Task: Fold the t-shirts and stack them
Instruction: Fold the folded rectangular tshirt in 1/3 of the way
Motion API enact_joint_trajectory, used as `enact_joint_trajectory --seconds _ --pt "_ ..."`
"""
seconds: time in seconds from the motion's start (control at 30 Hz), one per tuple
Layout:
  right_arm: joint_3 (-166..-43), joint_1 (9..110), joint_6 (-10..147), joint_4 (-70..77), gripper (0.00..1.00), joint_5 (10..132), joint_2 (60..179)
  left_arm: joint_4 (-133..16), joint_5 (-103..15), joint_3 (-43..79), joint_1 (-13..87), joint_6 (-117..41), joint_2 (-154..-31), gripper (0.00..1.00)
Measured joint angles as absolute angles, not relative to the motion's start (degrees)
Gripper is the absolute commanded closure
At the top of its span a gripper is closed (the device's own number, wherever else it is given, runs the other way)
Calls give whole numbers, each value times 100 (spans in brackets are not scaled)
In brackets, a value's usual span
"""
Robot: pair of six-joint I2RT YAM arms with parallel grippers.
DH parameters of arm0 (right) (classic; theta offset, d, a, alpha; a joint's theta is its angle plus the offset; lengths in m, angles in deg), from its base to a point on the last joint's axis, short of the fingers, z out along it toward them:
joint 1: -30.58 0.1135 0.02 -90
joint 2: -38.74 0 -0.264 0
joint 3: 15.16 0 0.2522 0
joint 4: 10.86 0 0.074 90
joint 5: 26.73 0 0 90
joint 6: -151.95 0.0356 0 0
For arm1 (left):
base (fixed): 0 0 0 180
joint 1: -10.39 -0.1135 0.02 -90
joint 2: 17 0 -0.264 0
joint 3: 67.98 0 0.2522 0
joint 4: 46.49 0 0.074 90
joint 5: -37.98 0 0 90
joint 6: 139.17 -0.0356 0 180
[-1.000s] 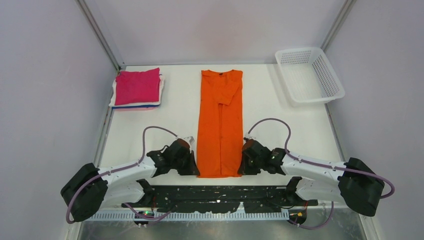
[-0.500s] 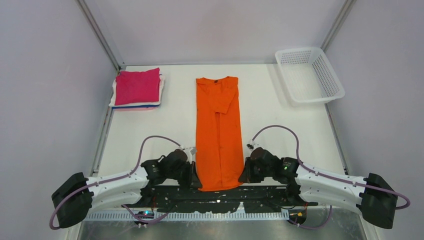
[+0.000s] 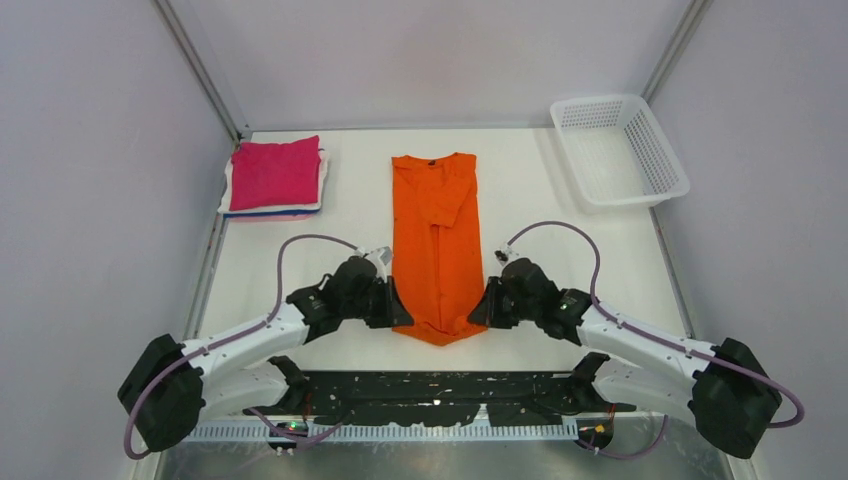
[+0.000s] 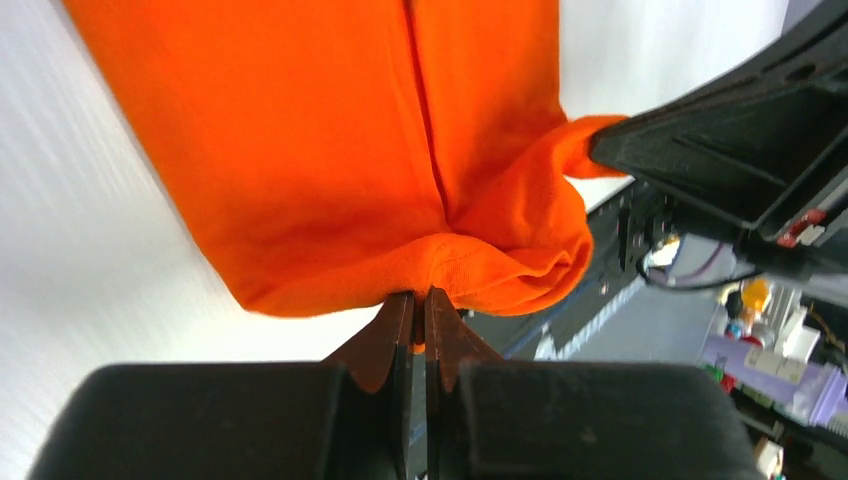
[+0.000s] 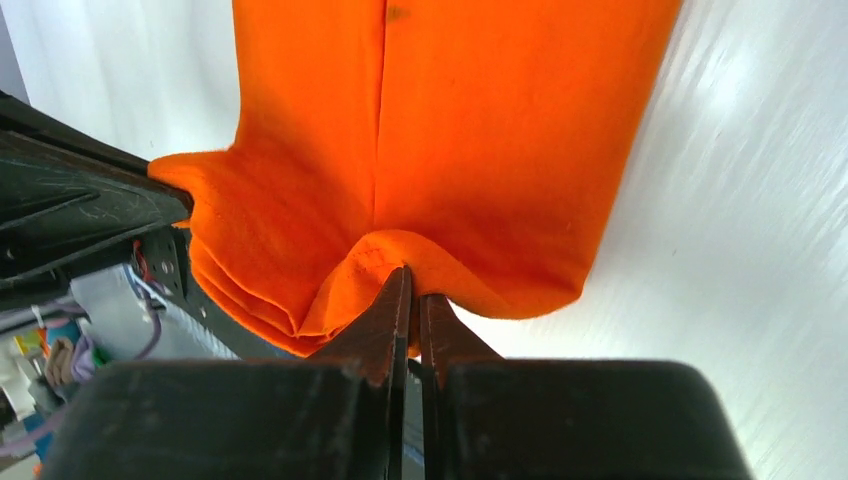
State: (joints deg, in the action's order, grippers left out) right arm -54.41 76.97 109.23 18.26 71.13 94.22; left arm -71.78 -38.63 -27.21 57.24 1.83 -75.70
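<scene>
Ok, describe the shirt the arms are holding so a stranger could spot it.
On the white table, look between the left arm and right arm. The orange t-shirt lies there as a long narrow strip, near corners pinched in both arms' jaws. The only other shirts sit stacked far left, magenta on top.

The top view is bright and sharp, with soft, even light and only faint shadows, while in both wrist views the white tabletop (image 4: 60, 200) looks smeared and shiny and the far stuff past its edge is fuzzy.
</scene>
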Motion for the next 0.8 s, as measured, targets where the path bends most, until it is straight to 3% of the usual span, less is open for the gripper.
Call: enact_joint_trajectory --seconds 0.47,0.8 --pt "-6851 6176 10106 1294 95 7502 11053 -7162 -4150 -1246 4414 -367 -9085 100" --pt "-7813 5620 9885 1008 95 7733 12312 -7123 -4051 -300 3719 -636 -10272 100"
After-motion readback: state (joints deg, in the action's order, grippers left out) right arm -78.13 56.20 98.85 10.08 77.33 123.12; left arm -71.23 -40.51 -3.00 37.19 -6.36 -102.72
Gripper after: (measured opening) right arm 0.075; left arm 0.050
